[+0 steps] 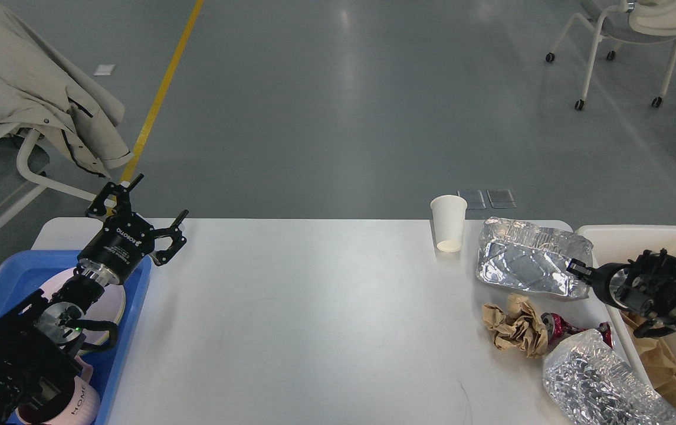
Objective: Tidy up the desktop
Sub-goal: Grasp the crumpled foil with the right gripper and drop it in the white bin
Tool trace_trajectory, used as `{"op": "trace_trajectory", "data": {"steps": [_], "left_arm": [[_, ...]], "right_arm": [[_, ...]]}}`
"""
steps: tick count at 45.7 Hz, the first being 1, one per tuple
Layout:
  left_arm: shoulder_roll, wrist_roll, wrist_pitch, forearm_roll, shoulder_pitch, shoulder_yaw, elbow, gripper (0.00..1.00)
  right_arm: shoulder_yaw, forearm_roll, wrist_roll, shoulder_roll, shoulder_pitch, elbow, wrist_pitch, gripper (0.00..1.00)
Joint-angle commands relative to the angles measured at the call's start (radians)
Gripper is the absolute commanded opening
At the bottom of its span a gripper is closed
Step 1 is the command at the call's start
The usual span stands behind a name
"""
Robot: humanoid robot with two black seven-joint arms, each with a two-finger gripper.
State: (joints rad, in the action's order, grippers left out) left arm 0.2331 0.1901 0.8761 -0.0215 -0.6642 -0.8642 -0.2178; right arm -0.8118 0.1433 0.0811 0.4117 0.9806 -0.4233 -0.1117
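Desktop (314, 319) holds foil bag (530, 265) at three o'clock, right gripper (574, 268) touching it (grip unreadable); left gripper (140, 215) at nine o'clock spreads released, empty

What you can't make out
Your right gripper (574, 268) points end-on at the foil bag (530, 257); its fingers blur together.
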Motion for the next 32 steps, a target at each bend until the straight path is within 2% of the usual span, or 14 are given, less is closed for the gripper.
{"op": "trace_trajectory", "data": {"steps": [1,7,12,16,19,21,27,29,32], "left_arm": [[0.0,0.0,0.0,0.0,0.0,-0.001,0.0,1.0],[0.0,0.0,0.0,0.0,0.0,-0.001,0.0,1.0],[0.0,0.0,0.0,0.0,0.0,-0.001,0.0,1.0],[0.0,0.0,0.0,0.0,0.0,-0.001,0.0,1.0],[0.0,0.0,0.001,0.0,0.0,0.001,0.0,1.0],[0.0,0.0,0.0,0.0,0.0,-0.001,0.0,1.0],[0.0,0.0,0.0,0.0,0.0,0.001,0.0,1.0],[0.0,0.002,0.0,0.0,0.0,0.001,0.0,1.0],[0.0,0.002,0.0,0.0,0.0,0.001,0.0,1.0]], "right_arm": [[-0.046,0.021,0.009,0.183,0.238,-0.214,-0.089,0.0],[-0.197,0.148,0.016,0.338,0.628,-0.405,-0.261,0.0],[-0.364,0.281,0.02,0.386,1.004,-0.5,-0.448,0.0],[-0.457,0.367,0.069,0.389,1.268,-0.541,-0.623,0.0],[-0.474,0.407,0.111,0.389,1.397,-0.558,-0.701,0.0],[-0.478,0.429,0.12,0.389,1.435,-0.56,-0.73,0.0],[-0.483,0.531,0.12,0.415,1.434,-0.551,-0.727,0.0],[-0.484,0.584,0.12,0.444,1.405,-0.531,-0.709,0.0],[-0.483,0.622,0.118,0.481,1.298,-0.49,-0.623,0.0]]}}
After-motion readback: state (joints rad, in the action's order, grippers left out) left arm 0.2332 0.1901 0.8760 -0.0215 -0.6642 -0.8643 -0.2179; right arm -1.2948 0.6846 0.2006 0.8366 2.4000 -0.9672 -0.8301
